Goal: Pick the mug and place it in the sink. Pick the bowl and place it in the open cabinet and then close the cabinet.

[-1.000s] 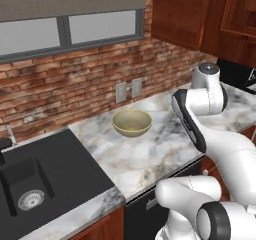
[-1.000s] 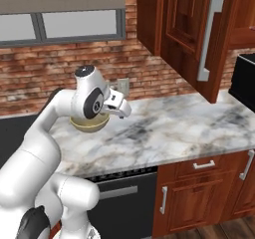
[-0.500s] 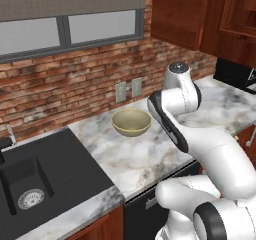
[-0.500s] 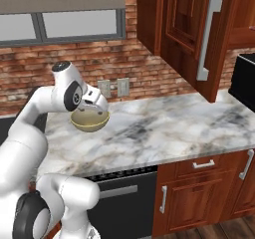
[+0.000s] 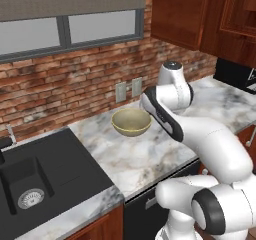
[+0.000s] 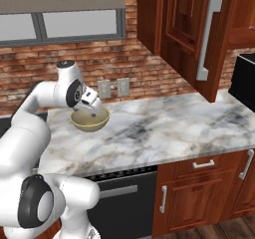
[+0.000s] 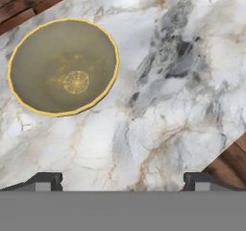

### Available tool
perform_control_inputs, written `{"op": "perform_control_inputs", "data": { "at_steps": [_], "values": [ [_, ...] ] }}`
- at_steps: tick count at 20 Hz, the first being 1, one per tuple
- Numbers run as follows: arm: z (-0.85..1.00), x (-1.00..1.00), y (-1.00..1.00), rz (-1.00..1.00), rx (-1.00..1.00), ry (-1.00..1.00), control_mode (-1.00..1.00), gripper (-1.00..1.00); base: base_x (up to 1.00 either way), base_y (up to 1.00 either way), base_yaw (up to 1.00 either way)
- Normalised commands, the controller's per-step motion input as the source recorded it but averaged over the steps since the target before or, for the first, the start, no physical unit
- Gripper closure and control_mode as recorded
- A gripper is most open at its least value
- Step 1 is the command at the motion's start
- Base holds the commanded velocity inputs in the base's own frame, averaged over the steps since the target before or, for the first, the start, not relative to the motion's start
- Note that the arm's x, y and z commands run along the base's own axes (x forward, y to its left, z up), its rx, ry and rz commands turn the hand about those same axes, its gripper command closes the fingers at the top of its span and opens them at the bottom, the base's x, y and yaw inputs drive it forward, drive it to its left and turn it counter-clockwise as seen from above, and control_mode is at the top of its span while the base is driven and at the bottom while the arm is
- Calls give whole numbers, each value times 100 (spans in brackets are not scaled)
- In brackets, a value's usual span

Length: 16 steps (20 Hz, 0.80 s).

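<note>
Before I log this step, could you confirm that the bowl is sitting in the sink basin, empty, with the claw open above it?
Not quite: the bowl sits on the marble counter, to the right of the sink, not in the basin, as the left base view shows. The rest holds: in the hand view the bowl is empty and the claw is open above it.

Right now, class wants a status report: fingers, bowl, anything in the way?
Gripper open, fingers wide apart, holding nothing. Wide olive-beige bowl with yellow rim upright on the white marble counter, untouched. Nothing between fingers and bowl.
</note>
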Motion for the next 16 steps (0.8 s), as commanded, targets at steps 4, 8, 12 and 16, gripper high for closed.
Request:
{"op": "perform_control_inputs", "data": {
  "at_steps": [4, 8, 12, 16],
  "values": [
    [-9, 1, 1, -9, 15, 2, -100, -100, 0, 0, 0],
    [-25, 0, 8, -12, 0, -8, -100, -100, 0, 0, 0],
    [-22, 1, 0, -9, 0, -7, -100, -100, 0, 0, 0],
    [-16, 8, 0, -7, 3, -3, -100, -100, 0, 0, 0]
  ]
}}
